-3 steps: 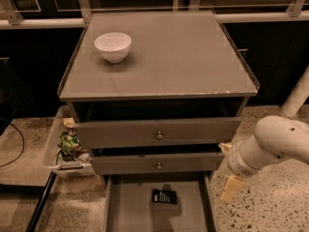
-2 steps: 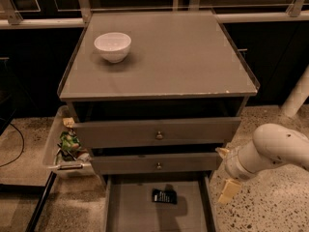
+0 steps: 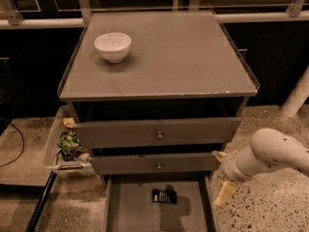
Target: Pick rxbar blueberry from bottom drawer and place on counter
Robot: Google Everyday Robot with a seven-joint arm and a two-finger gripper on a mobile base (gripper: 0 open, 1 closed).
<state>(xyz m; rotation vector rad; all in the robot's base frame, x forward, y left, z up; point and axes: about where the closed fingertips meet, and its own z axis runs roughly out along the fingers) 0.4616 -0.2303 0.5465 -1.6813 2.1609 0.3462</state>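
Note:
The rxbar blueberry, a small dark wrapper with white print, lies flat on the floor of the open bottom drawer, near its back. My gripper hangs at the right side of the drawer, beside the cabinet's right edge and to the right of the bar, not touching it. Its two pale fingers stand apart with nothing between them. The counter is the grey cabinet top above, with a chipped pale front edge.
A white bowl stands on the counter's back left. Two shut drawers with round knobs sit above the open one. A bin with snack wrappers stands left of the cabinet. A white post is at the right.
My arm has shifted a little left and down, bringing the gripper closer to the right side of the open bottom drawer. The bar has not moved.

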